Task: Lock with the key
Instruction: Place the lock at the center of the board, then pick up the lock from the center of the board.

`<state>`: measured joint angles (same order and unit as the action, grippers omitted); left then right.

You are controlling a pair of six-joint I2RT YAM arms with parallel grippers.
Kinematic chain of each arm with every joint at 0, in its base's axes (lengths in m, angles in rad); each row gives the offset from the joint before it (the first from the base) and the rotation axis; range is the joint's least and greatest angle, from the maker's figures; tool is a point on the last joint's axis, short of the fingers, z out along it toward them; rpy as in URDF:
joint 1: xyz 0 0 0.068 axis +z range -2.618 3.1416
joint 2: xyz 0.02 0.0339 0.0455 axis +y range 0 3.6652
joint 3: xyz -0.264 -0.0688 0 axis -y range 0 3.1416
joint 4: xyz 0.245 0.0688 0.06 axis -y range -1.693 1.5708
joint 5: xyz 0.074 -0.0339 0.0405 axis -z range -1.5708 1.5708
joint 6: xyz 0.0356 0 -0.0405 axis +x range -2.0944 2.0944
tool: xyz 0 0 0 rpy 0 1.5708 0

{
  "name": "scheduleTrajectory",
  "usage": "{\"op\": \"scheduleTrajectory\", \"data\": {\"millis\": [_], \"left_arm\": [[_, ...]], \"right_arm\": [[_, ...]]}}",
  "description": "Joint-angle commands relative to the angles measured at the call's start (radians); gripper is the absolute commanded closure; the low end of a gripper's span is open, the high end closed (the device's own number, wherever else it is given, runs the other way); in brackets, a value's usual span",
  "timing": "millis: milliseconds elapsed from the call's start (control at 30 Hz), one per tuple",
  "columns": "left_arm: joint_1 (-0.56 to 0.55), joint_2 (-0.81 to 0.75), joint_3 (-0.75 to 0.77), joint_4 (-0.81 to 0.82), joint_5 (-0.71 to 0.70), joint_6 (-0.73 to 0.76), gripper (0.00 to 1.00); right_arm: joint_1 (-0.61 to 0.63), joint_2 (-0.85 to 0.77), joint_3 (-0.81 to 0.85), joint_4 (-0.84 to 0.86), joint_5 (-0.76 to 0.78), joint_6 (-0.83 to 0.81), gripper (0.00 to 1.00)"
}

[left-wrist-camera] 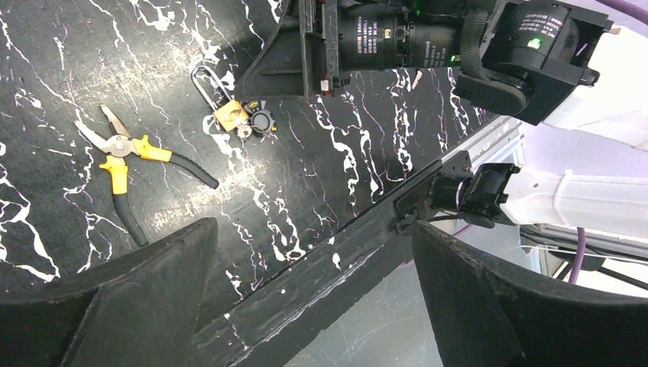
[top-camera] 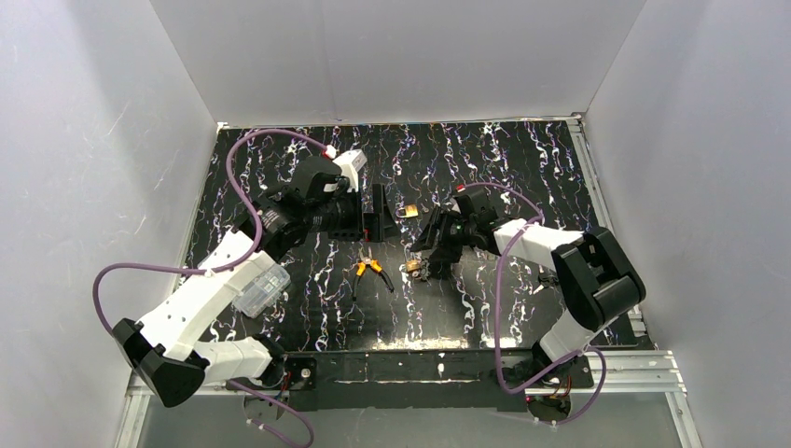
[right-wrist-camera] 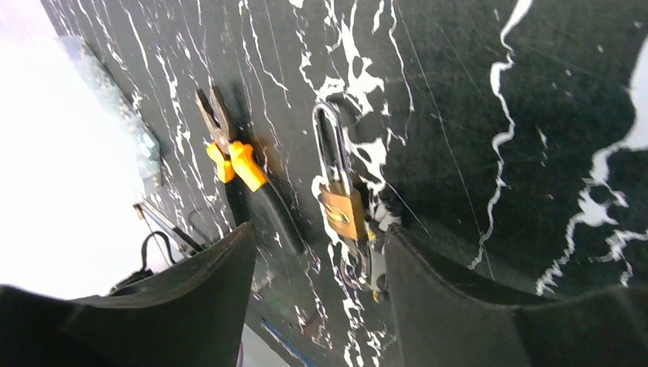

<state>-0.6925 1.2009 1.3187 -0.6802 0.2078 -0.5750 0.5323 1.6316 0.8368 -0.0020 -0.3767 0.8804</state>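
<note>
Left gripper (left-wrist-camera: 312, 229) is fully open and holds nothing. It hovers over the middle of the worktop (top-camera: 522, 168), left of the lock. Pliers (left-wrist-camera: 126, 149) lie flat just left of the padlock, not touching it, and they aren't needed.

Padlock (left-wrist-camera: 227, 115) lies flat mid-worktop with its long shackle pointing far. Key (left-wrist-camera: 261, 122) has a black head and sits at the near end of the brass body. It looks seated in the keyway, but I can't confirm.

Right gripper (right-wrist-camera: 319, 231) is right over the padlock. Its jaws stand well apart and grip nothing, with the brass body showing in the gap between them.

Step in hand, as a judgement: re-grip for the turn. To do it well:
- Left pins the brass body or shackle so the lock can't spin on the slick worktop.
- Right closes on the flat of the key head, square to it.
- Press the shackle home first, then turn.
- Keep the fingers clear of the pliers' handles.
- Risk: the lock may skate, or the key may slip out.

Clear box (top-camera: 261, 287) sits near left, beside the left arm and well apart from the lock. I can't tell what is in it.
</note>
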Motion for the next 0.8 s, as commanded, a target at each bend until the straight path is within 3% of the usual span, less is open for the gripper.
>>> {"op": "scheduleTrajectory", "data": {"millis": [0, 367, 567, 767], "left_arm": [[0.009, -0.043, -0.008, -0.005, 0.025, 0.024, 0.02], [0.012, -0.049, 0.012, -0.006, 0.065, 0.041, 0.02], [0.012, -0.067, -0.006, 0.027, 0.098, 0.031, 0.02], [0.012, -0.081, -0.020, 0.043, 0.125, 0.034, 0.02]], "right_arm": [[0.005, -0.099, 0.069, -0.167, 0.114, -0.042, 0.29], [-0.078, -0.387, 0.126, -0.651, 0.501, -0.031, 0.27], [-0.322, -0.543, 0.084, -0.826, 0.539, -0.042, 0.27], [-0.519, -0.612, 0.057, -0.919, 0.613, -0.051, 0.19]]}}
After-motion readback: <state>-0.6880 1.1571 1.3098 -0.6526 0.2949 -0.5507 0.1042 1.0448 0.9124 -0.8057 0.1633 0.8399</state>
